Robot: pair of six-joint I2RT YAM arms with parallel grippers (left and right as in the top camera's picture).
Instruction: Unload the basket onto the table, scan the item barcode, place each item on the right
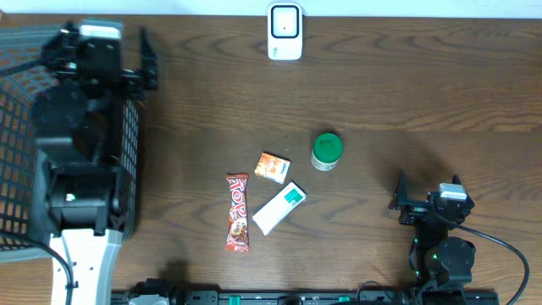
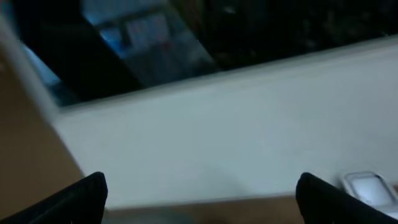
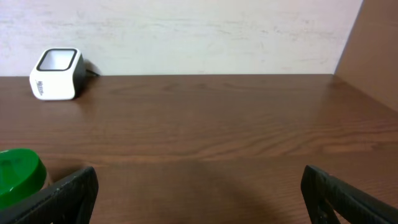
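A dark wooden table (image 1: pixel 406 93) runs up to a pale wall (image 3: pixel 199 31), and most of it is bare. A grey plastic basket (image 1: pixel 17 127) fills its left edge, with the left arm (image 1: pixel 80 169) stretched over it. The left gripper (image 2: pixel 200 180) is raised and faces the wall, its jaws spread wide with nothing between them. The right gripper (image 3: pixel 199 174) sits low near the front right corner, looking across the boards, and is equally wide and empty. The candidates for scanning lie in a loose cluster at the middle of the table, well apart from both grippers. They are a red bar (image 1: pixel 238 213) lying flat, a white box (image 1: pixel 279 207) just beside it on a slant, a green-lidded jar (image 1: pixel 326 150) standing upright behind and to the right, and a small orange packet (image 1: pixel 272 167) between jar and bar. The white scanner (image 1: pixel 284 31) stands at the far edge by the wall, well apart from the cluster, its window facing up and forward. No barcode can be made out on any item. By the look of it the task is at its very start, with nothing picked up. The next move calls for settling on one item, most likely the jar or the box since they lie nearest the right gripper. The gripper would then have to come down over it, close on it, and carry it to the scanner with the printed code turned toward the window.
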